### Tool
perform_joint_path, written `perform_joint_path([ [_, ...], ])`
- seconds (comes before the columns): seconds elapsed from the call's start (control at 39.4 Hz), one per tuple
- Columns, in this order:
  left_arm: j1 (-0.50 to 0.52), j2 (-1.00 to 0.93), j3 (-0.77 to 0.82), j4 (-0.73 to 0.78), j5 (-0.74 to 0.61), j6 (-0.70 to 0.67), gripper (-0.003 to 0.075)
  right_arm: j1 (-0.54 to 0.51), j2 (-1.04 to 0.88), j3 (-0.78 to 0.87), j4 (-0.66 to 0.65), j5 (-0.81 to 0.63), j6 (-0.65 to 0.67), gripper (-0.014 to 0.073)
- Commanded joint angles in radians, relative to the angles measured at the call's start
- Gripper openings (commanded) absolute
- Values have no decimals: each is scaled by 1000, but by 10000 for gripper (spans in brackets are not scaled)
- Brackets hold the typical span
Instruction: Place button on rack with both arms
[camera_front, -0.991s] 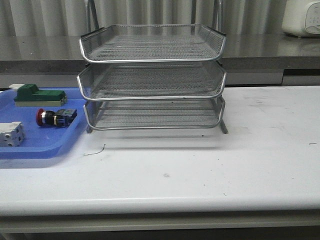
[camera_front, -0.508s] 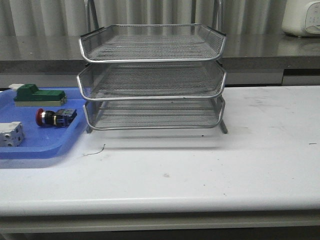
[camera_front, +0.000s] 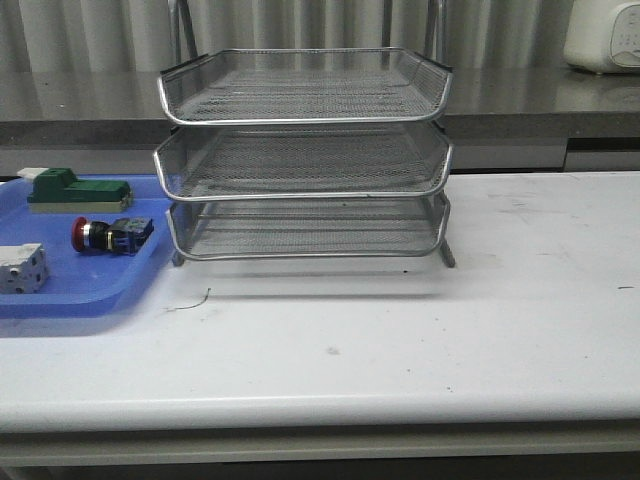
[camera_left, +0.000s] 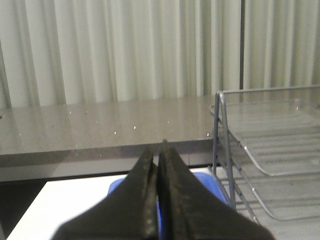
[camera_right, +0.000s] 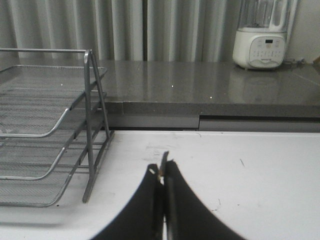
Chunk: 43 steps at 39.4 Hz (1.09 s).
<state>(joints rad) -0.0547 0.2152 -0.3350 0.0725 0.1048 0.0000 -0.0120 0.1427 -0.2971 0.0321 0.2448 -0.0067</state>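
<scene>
Left gripper (camera_left: 159, 160) and right gripper (camera_right: 163, 172): fingers pressed together, holding nothing. Button (camera_front: 110, 234) lies on blue tray (camera_front: 75, 295), between green block (camera_front: 76, 190) and white-grey cube (camera_front: 22, 268), beside 3-tier rack (camera_front: 305, 190).

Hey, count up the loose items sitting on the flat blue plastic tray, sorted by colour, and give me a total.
Green block with white end: 1
Red-headed push button with black and blue body: 1
White-grey cube: 1
Total: 3
</scene>
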Motion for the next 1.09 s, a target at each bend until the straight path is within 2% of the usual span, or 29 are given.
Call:
perform_joint_path([
  [0.0,1,126,-85,25,-22,0,-18,-3,124,-88,-10,-21,-3,-109],
  [0.18,1,267,-123,25,-33,0,-19,-3,259,-126,-10,-22,-3,-109],
  [0.36,1,282,-124,25,-34,0,-18,-3,282,-126,-10,-25,-3,-109],
  [0.43,1,282,-124,25,-34,0,5,-3,282,-126,-10,-26,-3,-81],
  [0.53,1,282,-124,25,-28,0,135,-3,282,-124,-10,-25,-3,62],
  [0.69,1,282,-124,23,-11,0,505,-3,282,-124,-10,-16,-3,425],
  [0.79,1,282,-124,23,-11,0,643,-3,282,-124,-10,-17,-3,580],
  [0.84,1,282,-124,23,-11,0,664,-3,282,-124,-10,-19,-3,603],
  [1.07,1,282,-124,23,-11,0,662,-3,300,-124,-8,-44,-3,603],
])
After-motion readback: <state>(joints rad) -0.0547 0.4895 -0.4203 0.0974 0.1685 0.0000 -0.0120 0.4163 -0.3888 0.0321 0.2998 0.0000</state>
